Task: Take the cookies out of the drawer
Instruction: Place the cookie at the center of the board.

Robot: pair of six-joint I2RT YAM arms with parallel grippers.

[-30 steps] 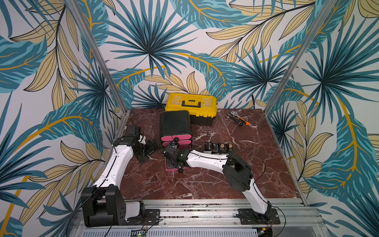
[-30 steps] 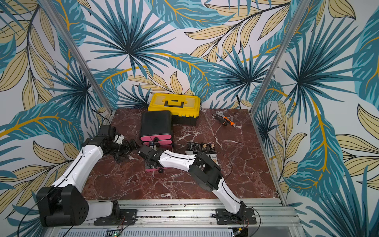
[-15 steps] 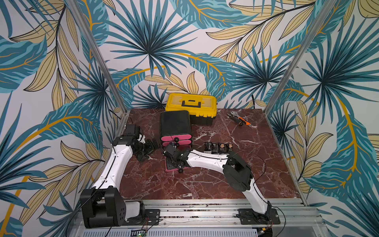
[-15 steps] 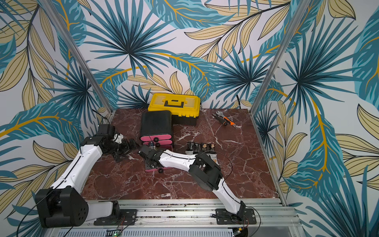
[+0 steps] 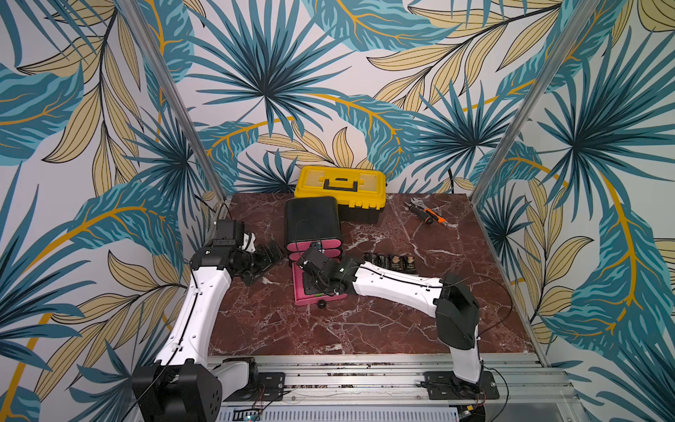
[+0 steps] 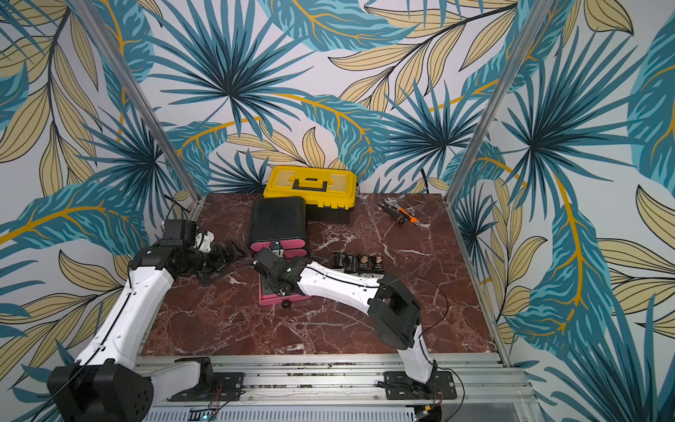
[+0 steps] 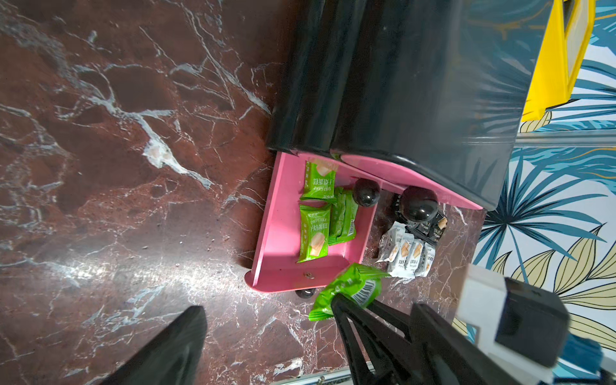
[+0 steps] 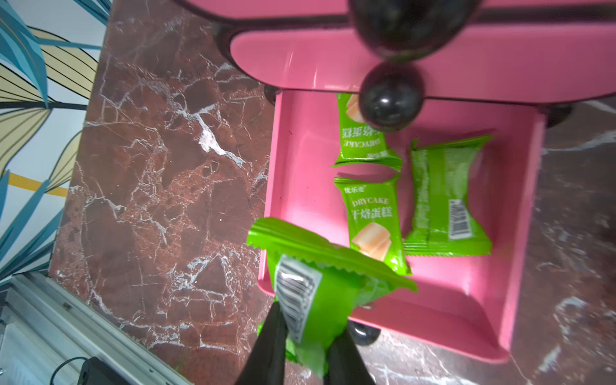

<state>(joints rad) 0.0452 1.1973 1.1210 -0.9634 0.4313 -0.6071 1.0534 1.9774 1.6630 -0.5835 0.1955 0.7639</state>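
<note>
My right tool (image 8: 308, 330) is pressed together on one green cookie packet (image 8: 310, 286), pinching it at one crimped end with the barcode side facing the right wrist camera. The packet hangs over the front rim of the pink drawer (image 8: 300, 166), near one front corner. The drawer is pulled out from the bottom of the black cabinet (image 5: 310, 219) and rests on the desk (image 5: 365, 329). Three more green packets (image 8: 373, 216) lie flat on the drawer floor: two are end to end with the printed face up, and the third is just beside them with its barcode side up. On the desk just beside the drawer, on my right side, a row of white packets (image 7: 406, 253) lies touching a group of black packets (image 7: 435, 230). Both top views show the black ones next to my right forearm. My left tool (image 5: 268, 261) is held near the cabinet's left side, apart from the drawer, with its fingers spread and nothing between them. A yellow toolbox (image 5: 339, 182) stands behind the cabinet and touches it. Orange-and-black hand tools (image 5: 425, 215) lie near the far right corner of the desk, well apart from the cookies.
</note>
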